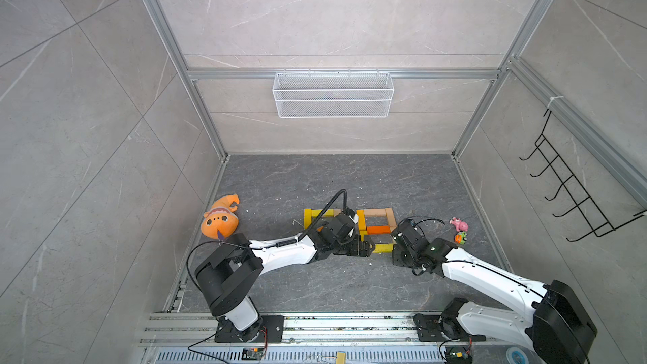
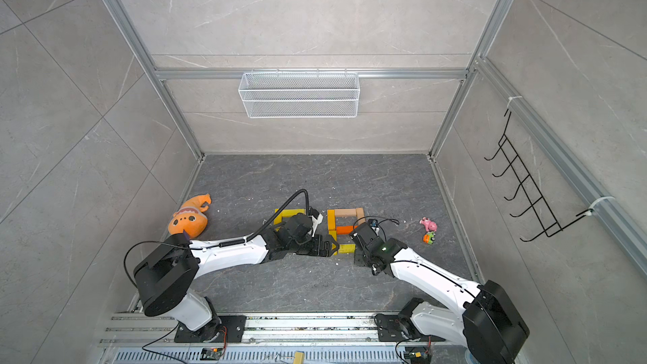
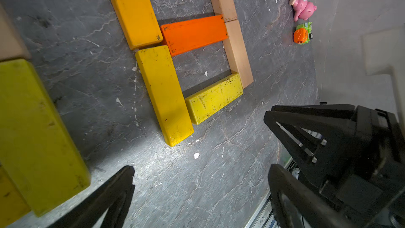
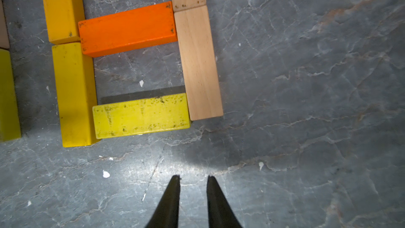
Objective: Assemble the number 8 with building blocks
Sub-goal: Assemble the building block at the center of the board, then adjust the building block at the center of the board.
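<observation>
Left hand [image 3: 200, 169] spread wide | right hand [image 4: 193, 177] narrowly parted | both near yellow block [image 4: 141, 116]

Left wrist view: one small printed strip [image 3: 293, 166], dark characters running lengthwise on a pale ground, sits at the edge of the grey floor [image 3: 219, 172]. It is partly hidden, and what it is fixed to cannot be told. The characters look like a short code, possibly ending in "2016", but they are too small and blurred to confirm. No other text, label, brand, number or sign is legible in both top views or in either wrist view.
</observation>
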`<state>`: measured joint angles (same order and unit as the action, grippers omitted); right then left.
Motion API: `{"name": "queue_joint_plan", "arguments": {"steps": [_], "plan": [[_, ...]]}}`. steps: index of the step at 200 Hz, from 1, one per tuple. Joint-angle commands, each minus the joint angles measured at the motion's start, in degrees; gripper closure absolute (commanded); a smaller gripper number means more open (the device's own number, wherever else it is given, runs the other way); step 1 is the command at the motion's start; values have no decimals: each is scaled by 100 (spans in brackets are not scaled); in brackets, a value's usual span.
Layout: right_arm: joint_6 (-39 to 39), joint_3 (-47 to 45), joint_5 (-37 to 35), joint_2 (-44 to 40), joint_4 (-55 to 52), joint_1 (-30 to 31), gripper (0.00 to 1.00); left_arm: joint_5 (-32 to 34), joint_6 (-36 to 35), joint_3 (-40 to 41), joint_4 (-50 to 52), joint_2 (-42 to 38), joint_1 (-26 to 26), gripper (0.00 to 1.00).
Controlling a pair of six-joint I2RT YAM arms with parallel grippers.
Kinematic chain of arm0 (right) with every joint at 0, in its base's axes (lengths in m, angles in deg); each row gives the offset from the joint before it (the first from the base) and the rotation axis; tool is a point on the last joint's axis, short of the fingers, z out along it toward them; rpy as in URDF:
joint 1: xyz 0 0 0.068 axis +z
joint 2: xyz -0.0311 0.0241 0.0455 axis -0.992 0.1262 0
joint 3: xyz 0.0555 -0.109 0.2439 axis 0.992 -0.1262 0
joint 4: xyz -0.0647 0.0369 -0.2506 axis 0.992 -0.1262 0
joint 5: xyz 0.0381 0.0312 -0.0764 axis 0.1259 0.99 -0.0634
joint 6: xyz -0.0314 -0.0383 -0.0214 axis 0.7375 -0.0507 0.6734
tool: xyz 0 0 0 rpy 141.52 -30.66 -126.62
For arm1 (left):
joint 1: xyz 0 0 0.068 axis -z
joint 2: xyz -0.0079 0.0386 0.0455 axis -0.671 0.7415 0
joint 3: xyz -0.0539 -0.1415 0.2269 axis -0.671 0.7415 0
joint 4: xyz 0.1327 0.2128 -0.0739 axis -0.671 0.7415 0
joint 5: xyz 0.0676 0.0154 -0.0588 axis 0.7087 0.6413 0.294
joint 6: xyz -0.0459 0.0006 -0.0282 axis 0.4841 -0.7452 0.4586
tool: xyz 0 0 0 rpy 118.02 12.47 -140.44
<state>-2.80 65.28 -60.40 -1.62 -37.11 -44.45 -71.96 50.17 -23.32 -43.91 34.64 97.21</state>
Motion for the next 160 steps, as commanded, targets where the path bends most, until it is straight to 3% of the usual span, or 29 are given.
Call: {"name": "queue_joint_plan", "arguments": {"steps": [1, 160], "plan": [[53, -60, -78, -119, -142, -40, 74, -60, 216, -288, -142, 211, 83, 2], [72, -176, -61, -263, -203, -120, 75, -325, 467, -710, -383, 1032, 101, 2]]}}
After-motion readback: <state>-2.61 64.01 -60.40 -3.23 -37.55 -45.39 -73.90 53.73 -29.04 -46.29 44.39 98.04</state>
